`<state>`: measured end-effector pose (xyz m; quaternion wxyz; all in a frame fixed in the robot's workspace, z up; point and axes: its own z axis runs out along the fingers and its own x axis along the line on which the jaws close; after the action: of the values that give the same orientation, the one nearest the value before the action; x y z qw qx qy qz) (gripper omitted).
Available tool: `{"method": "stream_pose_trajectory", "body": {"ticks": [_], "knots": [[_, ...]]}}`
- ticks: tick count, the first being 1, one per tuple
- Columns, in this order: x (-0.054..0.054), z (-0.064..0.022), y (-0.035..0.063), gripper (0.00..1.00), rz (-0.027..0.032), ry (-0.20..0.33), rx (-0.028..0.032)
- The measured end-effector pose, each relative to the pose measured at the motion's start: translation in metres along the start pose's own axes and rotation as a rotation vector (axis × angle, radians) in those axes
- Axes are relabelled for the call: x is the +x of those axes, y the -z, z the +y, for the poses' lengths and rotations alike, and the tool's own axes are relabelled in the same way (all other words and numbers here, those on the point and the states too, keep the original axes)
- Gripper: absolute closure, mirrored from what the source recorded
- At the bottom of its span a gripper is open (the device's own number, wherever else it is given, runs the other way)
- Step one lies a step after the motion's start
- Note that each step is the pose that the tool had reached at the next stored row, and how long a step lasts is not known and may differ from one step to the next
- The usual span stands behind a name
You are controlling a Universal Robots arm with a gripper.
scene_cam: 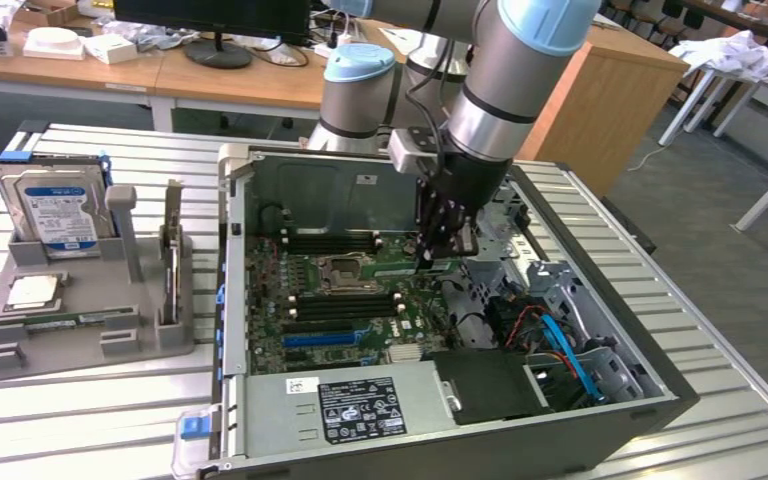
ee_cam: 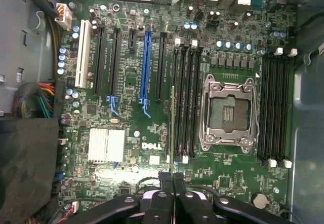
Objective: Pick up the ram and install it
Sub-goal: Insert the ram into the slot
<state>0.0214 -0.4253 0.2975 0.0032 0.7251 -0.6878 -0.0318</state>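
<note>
Looking through the wrist view, I have the gripper (ee_cam: 172, 181) pinching the ram (ee_cam: 172, 133) partway along its length. Its two black fingertips (ee_cam: 164, 178) are pressed against the stick from either side. I see the ram edge-on, as a thin greenish line running away from the fingers. It lies along the same direction as the black memory slots (ee_cam: 190, 97) and over that bank. The bank sits between the open processor socket (ee_cam: 228, 113) and the long expansion slots, one of which is the blue slot (ee_cam: 147, 67). I cannot tell whether the lower edge of the ram touches a slot or hangs just above it. A finned silver heat sink (ee_cam: 106, 145) sits on the green motherboard (ee_cam: 126, 193) near the gripper's side of the board.

From the exterior view, the arm reaches down into the open computer case (scene_cam: 651, 400), which lies on its side on the slatted metal counter (scene_cam: 91, 420). The gripper (scene_cam: 440, 245) is low inside the case, over the board and just beside the socket.

On the exterior view's left, well apart from the case, a grey tray (scene_cam: 77, 350) rests on the counter. A hard drive (scene_cam: 57, 215) with a blue and white label stands upright at the tray's far end.
</note>
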Motion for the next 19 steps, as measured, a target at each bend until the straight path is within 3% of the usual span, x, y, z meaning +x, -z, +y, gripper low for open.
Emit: {"method": "stream_pose_trajectory", "body": {"ticks": [19], "knots": [[0.0002,-0.0003,-0.0056,0.88,0.0000,0.000,0.0000]]}}
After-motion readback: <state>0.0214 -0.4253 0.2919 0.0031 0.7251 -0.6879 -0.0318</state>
